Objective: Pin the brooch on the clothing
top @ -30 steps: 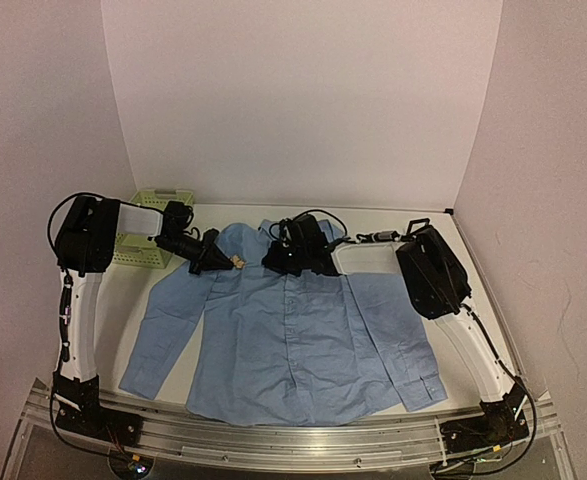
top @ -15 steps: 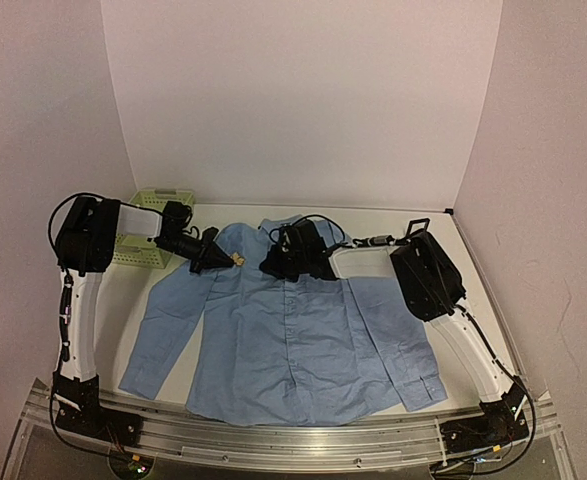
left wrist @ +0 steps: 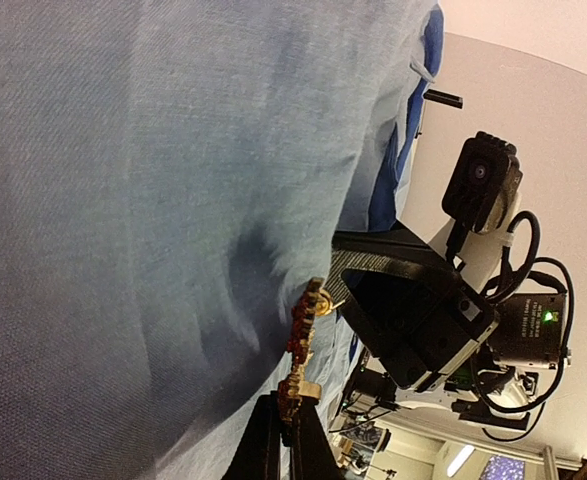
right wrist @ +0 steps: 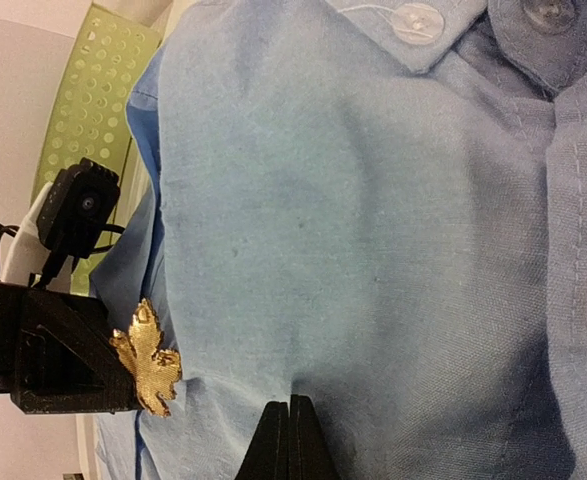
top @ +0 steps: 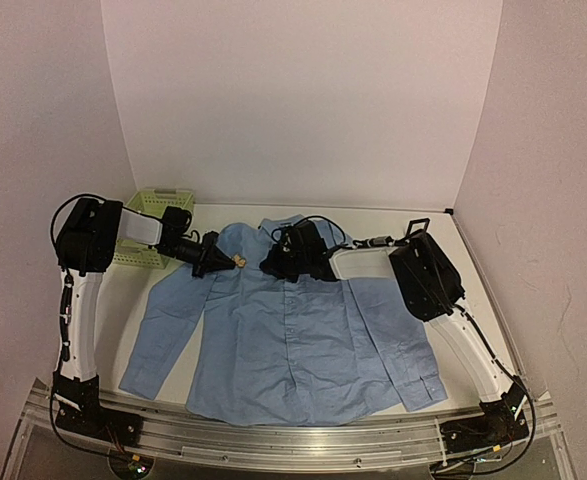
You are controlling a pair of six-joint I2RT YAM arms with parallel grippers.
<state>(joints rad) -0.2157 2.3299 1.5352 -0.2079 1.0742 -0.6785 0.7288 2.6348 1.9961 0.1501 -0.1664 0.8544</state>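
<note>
Pinning step: left gripper (left wrist: 285, 425) clamped on brooch (left wrist: 301, 345), right gripper (right wrist: 289, 412) apparently pinched shut on clothing (right wrist: 353, 250) fold at lower centre of its view; next needs the pin pushed through that fold.

shirt (top: 293, 340): soft blue cloth, dull, fine weave, a bit wrinkly | brooch (right wrist: 148, 358): shiny gold-colored metal, bumpy top | shirt buttons (right wrist: 418, 20): see-through glossy plastic | basket (right wrist: 88, 100): pale green plastic, smooth, full of little holes

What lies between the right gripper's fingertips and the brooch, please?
Only creased blue fabric of the shirt lies between the right gripper and the brooch; the right wrist view shows it.
</note>
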